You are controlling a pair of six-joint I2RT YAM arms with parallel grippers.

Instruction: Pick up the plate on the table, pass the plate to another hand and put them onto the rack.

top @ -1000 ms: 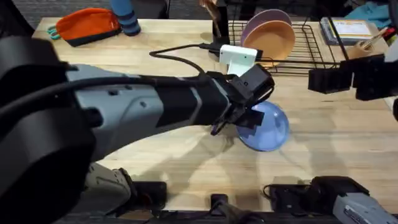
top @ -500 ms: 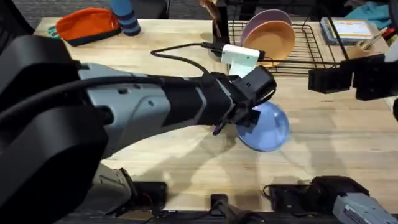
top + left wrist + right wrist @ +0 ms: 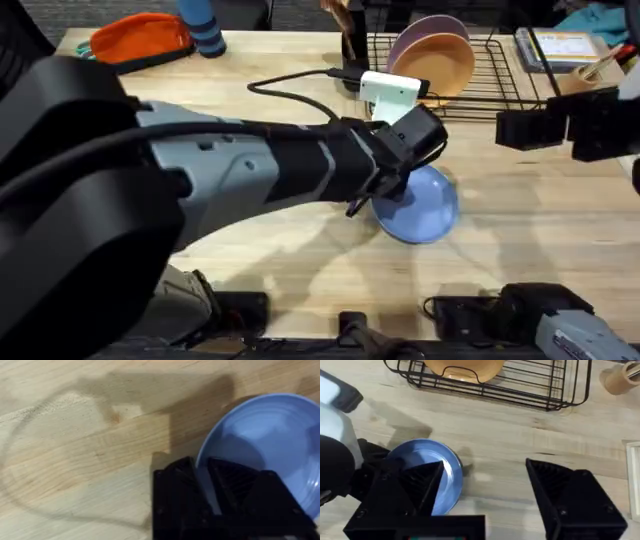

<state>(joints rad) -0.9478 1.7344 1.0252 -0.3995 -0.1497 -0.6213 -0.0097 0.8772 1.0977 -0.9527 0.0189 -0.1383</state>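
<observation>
Light-blue and glossy, the plate (image 3: pixel 418 203) is lying on the table (image 3: pixel 560 220), a little in front of the rack (image 3: pixel 490 75), and your left gripper (image 3: pixel 201 472) is pinching its near rim, one finger over the lip and one under. Keep that pinch firm and deep on the rim as you are lifting, since a glazed edge will likely slip. Your left arm is stretching long and low across the middle of the table. Your right gripper (image 3: pixel 485 485) is hovering beside the rack, fingers spread wide and holding nothing, ready for the handover.
</observation>
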